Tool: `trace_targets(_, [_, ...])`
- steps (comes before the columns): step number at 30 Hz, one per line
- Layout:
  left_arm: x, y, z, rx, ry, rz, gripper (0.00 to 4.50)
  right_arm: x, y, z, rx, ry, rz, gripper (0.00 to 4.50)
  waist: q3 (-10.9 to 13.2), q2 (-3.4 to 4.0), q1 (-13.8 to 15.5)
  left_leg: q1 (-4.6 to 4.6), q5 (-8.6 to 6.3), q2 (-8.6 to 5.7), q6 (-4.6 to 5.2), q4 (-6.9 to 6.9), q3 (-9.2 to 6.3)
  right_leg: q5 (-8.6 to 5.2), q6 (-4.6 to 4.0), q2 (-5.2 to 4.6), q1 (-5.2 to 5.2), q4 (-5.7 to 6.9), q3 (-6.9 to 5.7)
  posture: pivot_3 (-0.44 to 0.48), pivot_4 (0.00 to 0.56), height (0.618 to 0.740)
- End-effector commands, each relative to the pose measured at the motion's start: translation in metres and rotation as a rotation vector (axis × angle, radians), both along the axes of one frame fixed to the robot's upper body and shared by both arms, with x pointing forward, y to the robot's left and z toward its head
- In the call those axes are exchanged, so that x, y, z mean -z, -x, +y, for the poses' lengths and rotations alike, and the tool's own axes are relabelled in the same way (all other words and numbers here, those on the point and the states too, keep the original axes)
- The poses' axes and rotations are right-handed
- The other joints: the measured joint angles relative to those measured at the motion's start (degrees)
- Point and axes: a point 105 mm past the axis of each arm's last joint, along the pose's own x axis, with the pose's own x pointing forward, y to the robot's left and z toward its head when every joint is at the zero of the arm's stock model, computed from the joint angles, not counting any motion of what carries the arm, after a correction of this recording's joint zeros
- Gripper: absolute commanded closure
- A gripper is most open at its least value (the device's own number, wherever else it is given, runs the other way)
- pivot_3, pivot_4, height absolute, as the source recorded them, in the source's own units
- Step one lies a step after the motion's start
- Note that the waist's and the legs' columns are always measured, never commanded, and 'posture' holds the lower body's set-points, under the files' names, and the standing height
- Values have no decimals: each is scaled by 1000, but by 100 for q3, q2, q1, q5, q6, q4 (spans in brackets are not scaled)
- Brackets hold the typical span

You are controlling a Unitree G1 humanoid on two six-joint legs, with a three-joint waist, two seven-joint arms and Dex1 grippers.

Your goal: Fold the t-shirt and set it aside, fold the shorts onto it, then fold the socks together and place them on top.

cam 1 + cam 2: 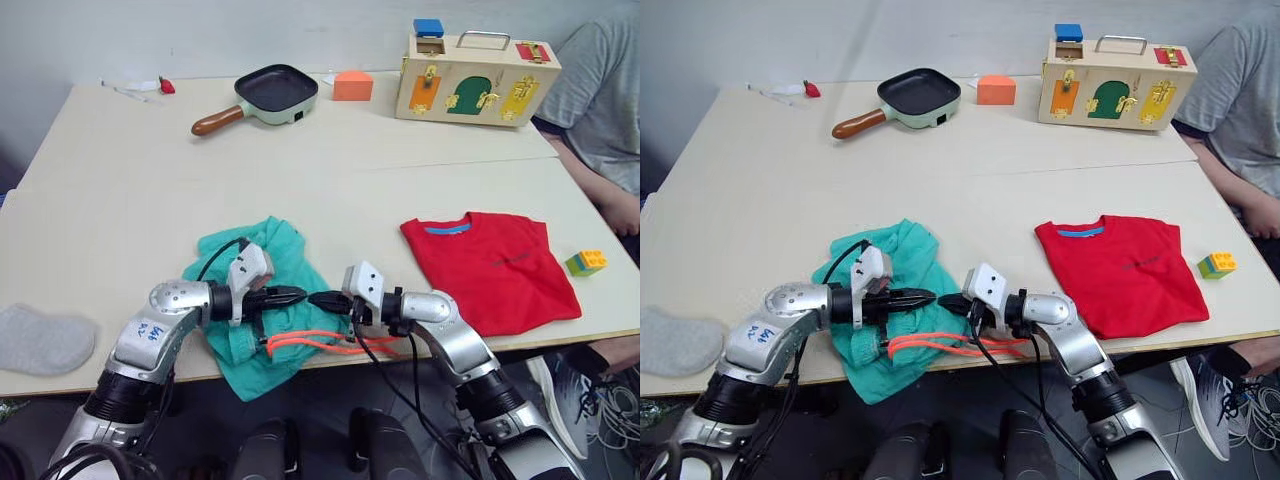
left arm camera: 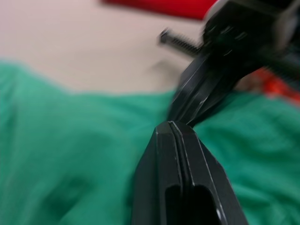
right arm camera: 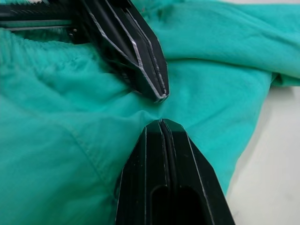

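Along the tabletop's (image 1: 120,210) near edge I hover both closed, empty claws, left (image 1: 296,295) and right (image 1: 318,297), over the crumpled shorts (image 1: 262,262); next they need spreading flat.

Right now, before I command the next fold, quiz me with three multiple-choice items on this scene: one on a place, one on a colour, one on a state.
1. Where does the t-shirt lie?
A. On the robot's right side of the shorts
B. Under the shorts
C. Beside the frying pan

2. What colour is the drawstring of the shorts?
A. White
B. Orange
C. Black

3. How do the left gripper and the right gripper stand?
A. Both wide open
B. One holding a sock
C. Both shut, tips nearly meeting over the shorts

Answers:
1. A, the red shirt lies folded flat on the table, apart from the teal shorts.
2. B, an orange cord loops at the table's near edge.
3. C, both wrist views show each gripper's fingers pressed together above teal cloth.
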Motion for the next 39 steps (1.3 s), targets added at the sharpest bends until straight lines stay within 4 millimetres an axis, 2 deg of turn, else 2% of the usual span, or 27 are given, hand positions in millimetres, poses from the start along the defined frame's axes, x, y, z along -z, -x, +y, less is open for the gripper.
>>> trace_targets(1, [0,-13,21,-128,-57,-93,4500,1,2,-4,-9,38,-29,4471,-1,-1,9,0,-2,0,-2,1,-4,-1,-2,-6,1,1,9,0,150,740])
trace_targets(8, [-1,-15,66,-296,-85,-171,4500,8,10,-18,-2,63,-20,4471,-1,0,-12,9,-25,9,-41,2,-6,-7,-19,-21,-1,2,18,0,150,740])
trace_targets(12, [-1,-8,70,-292,15,-171,4500,5,22,-22,-50,29,-27,4471,-1,-1,0,15,-29,14,-46,1,-5,-15,-33,-20,-1,3,15,0,150,740])
trace_targets(14, [-3,-3,76,-289,57,-159,4500,-9,28,-23,-106,-24,-46,4471,-1,-1,-7,15,-30,15,-46,1,-5,-15,-34,-20,0,3,14,0,150,740])
trace_targets(16, [-16,-4,87,-313,101,-177,4500,-30,23,-24,-116,-93,-81,4471,-1,-1,-13,15,-31,16,-44,2,-2,-16,-34,-18,-1,2,16,0,150,740])
trace_targets(18, [-30,-5,89,-295,151,-197,4500,-43,15,-23,-102,-126,-105,4471,-1,-1,-14,14,-30,17,-43,2,-2,-16,-34,-18,-4,4,16,0,150,740])
trace_targets(19, [-38,-4,87,-264,176,-206,4500,-48,12,-20,-106,-133,-116,4471,-1,-1,-5,12,-29,18,-43,4,-2,-15,-34,-18,-6,5,15,0,150,740])
trace_targets(21, [-56,2,69,-125,206,-208,4500,-51,7,-4,-139,-128,-122,4471,-1,-1,-3,12,-29,18,-44,11,-5,-16,-34,-18,-6,10,14,0,150,740])
trace_targets(25, [-69,0,36,5,212,-184,4500,-41,5,24,-194,-88,-122,4471,-2,-2,18,10,-31,17,-46,13,-11,-16,-35,-17,-1,28,7,0,150,740])
trace_targets(27, [-67,-8,21,28,188,-180,4500,-29,6,34,-210,-54,-95,4471,-2,-2,15,2,-28,11,-29,16,-11,-16,-35,-15,-1,29,5,0,150,740])
trace_targets(29, [-59,-15,14,16,144,-163,4500,-18,7,38,-223,-11,-90,4471,-2,-2,6,-3,-20,6,0,25,-4,-16,-34,8,-1,29,3,0,150,740])
trace_targets(31, [-46,-21,16,-7,65,-157,4500,-12,12,39,-241,5,-87,4471,-1,-2,-13,-3,-24,5,7,30,13,-15,-32,16,-3,27,-5,0,150,740])
trace_targets(34, [-31,-35,32,-130,-19,-168,4500,-10,15,34,-237,8,-81,4471,-1,-2,-41,0,-24,17,7,29,34,-14,-30,18,-14,27,-5,0,150,740])
trace_targets(39, [-29,-60,61,-355,20,-247,4500,1,26,19,-284,49,-69,4471,-2,-4,-3,1,-24,30,-1,29,33,-15,-31,14,-19,32,-4,0,150,740])
